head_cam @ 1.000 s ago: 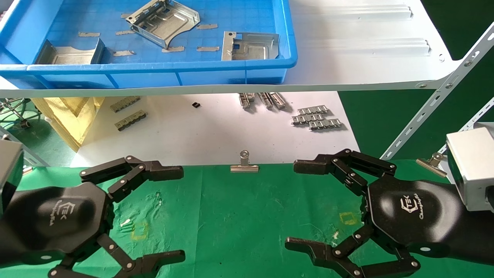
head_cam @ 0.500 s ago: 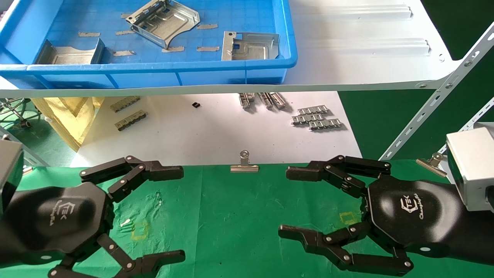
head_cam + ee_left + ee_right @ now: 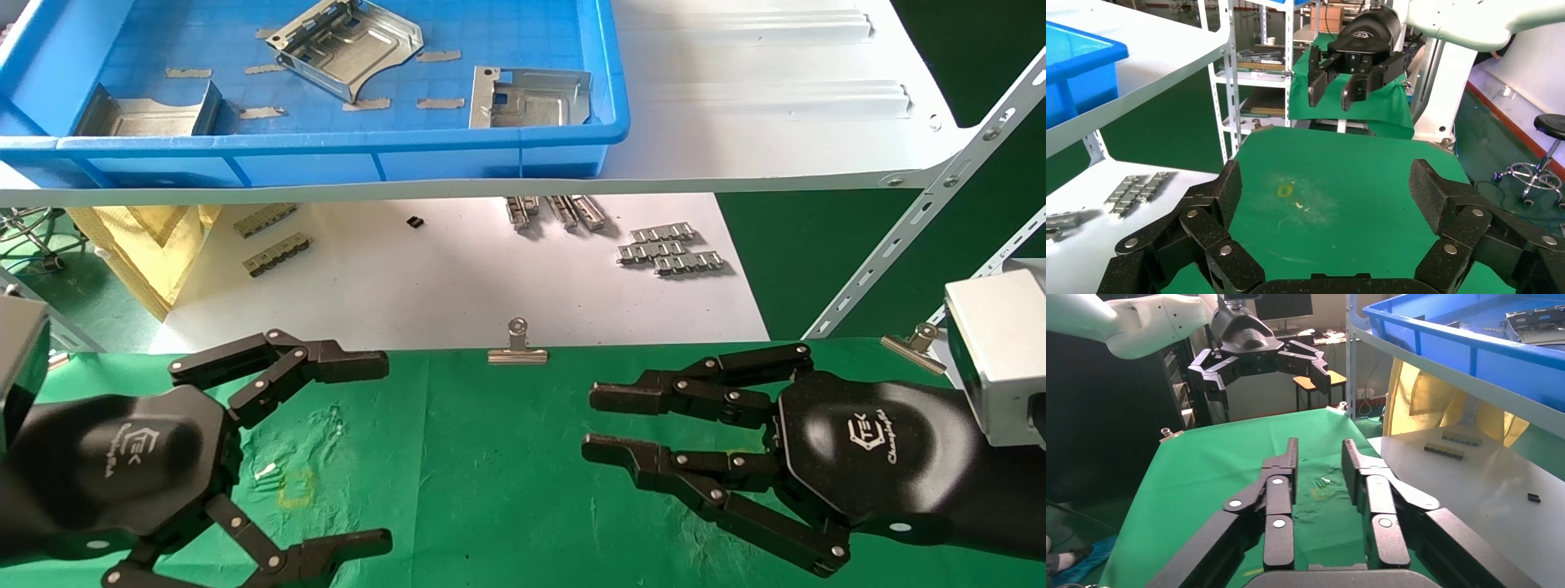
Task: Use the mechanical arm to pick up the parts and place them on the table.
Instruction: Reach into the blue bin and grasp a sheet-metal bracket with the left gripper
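The right gripper [image 3: 601, 423] is held low over the table [image 3: 490, 457], its claw fingers drawn nearly together with a narrow gap and nothing between them. The left gripper [image 3: 372, 449] is spread wide and empty above the same green cloth. All three parts [image 3: 351, 45] are seen in the blue tray [image 3: 490, 159] on the white shelf [image 3: 776, 98], well apart from both claws. No part is found on the table, so the whole task is judged undone.

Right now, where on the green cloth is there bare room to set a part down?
The green table is bare between the left gripper and the right gripper, below the binder clip. The white sheet behind is crowded with toothed strips.
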